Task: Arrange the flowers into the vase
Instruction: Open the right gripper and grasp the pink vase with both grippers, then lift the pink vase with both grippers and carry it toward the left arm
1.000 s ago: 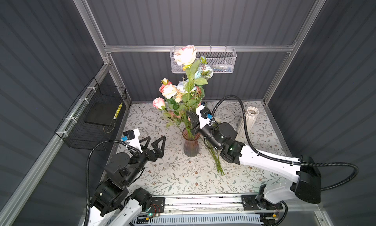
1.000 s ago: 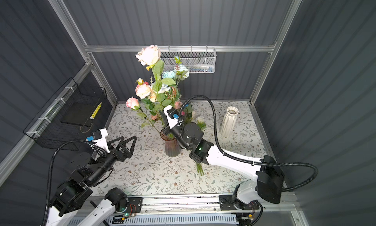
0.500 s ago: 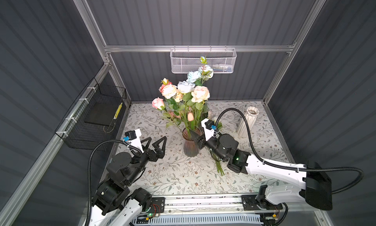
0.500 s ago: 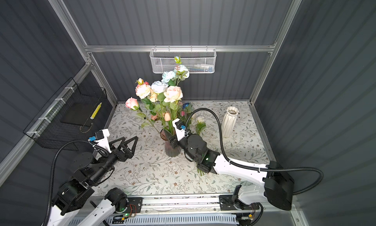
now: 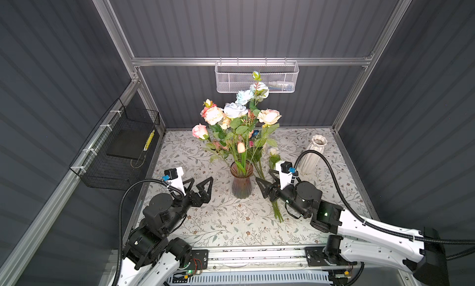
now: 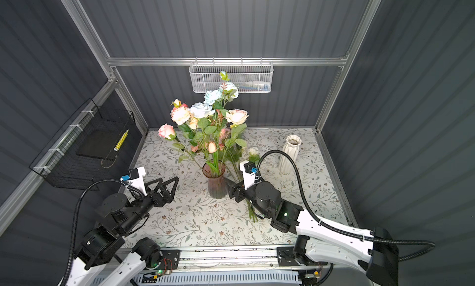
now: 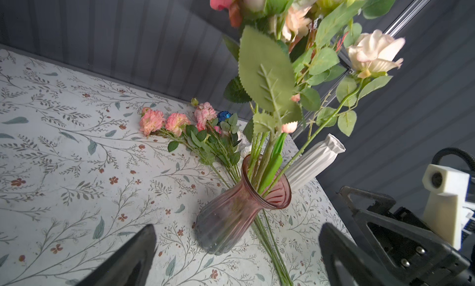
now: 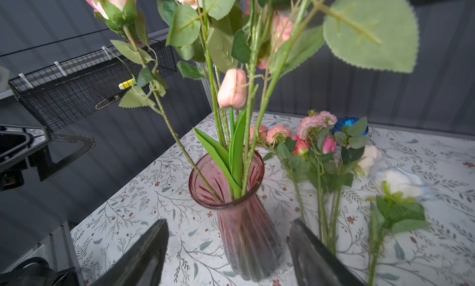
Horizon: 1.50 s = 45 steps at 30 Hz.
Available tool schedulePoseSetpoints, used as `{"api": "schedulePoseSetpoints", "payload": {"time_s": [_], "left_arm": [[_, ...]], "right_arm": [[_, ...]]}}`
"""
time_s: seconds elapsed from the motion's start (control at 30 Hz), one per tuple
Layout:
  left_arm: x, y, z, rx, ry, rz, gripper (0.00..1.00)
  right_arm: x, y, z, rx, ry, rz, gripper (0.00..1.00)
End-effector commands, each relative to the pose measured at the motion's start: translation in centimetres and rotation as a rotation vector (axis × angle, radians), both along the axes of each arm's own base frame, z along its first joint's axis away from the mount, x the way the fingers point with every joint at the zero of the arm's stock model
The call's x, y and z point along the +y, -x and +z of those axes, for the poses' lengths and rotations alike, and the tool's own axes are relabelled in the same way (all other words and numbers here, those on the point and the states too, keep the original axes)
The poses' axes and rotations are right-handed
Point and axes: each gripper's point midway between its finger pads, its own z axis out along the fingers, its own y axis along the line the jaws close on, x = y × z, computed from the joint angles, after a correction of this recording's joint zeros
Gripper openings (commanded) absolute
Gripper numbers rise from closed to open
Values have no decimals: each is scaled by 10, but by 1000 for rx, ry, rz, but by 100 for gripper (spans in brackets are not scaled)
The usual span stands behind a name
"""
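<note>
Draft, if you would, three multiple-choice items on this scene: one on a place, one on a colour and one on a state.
1. Where is the white ribbed vase?
A. in the black wire basket
B. upright near the far right corner of the table
C. lying at the near edge

2. What colour is the glass vase holding the flowers?
A. pink
B. green
C. yellow

3. How is the right end effector?
A. shut on a stem
B. shut on the vase rim
C. open, gripping nothing

Answers: B, it stands upright there in both top views; A, the wrist views show pink-tinted glass; C, the right wrist view shows its jaws apart with nothing gripped.
</note>
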Motion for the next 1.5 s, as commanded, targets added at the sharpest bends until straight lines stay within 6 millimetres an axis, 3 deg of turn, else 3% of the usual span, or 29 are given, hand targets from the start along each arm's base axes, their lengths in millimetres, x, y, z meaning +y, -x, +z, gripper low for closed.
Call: {"api": "schedulePoseSetpoints", "payload": {"time_s": [0.0,0.1,0.27,0.43,0.63,1.1,1.47], "left_arm": [[-9,-3,-16,52,24,-24,94],[-13,-13,-39,153,6,-2,81],[-43,-30,-61,300,25,-63,73],[-71,-50,-52,320,122,-152,68],[-79,-78,-62,391,230,-189,54],[-87,-85,-58,387,279,-222,62],[-101,-91,-63,418,304,-272,47]], "right_arm": [[-9,-3,-26,176,6,-31,71],[-9,-10,-35,321,-32,-17,67],[-4,-22,-28,431,-92,24,65],[9,-30,-18,456,-109,79,57],[27,-40,-22,488,-102,122,46],[48,-57,-39,532,-68,125,41],[60,-63,-47,559,-68,141,36]]}}
